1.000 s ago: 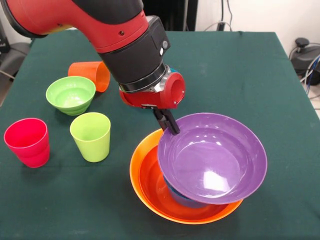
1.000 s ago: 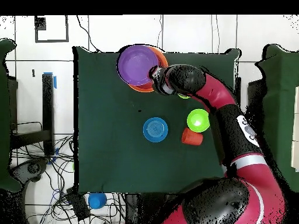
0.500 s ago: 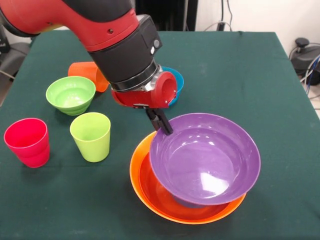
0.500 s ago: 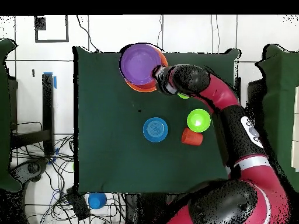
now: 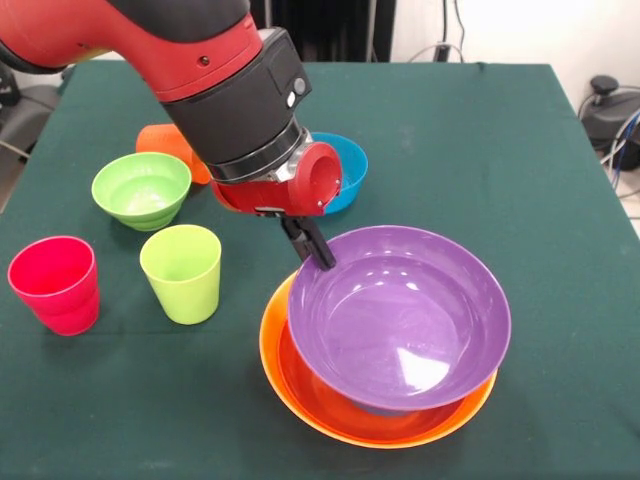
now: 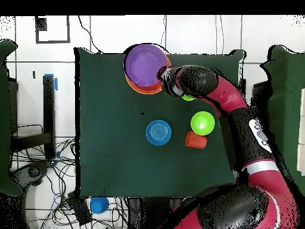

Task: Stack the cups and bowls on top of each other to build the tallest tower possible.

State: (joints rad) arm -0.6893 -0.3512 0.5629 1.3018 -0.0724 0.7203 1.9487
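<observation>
You had the gripper (image 5: 318, 252) pinched shut on the near-robot rim of the purple bowl (image 5: 398, 315), held tilted over the yellow-orange bowl (image 5: 275, 360) and the red-orange bowl (image 5: 305, 378) nested in it. To seat it well, you needed to level the purple bowl and centre it over the base before letting go, since an off-centre rim would likely slide. The front view showed the pinch and tilt; only the overhead view showed the blue bowl (image 6: 158, 132) whole, well apart from the tower.

Green-clothed table (image 5: 480, 140) — pale tiled floor (image 6: 190, 36), tangled cables (image 6: 44, 173)
</observation>
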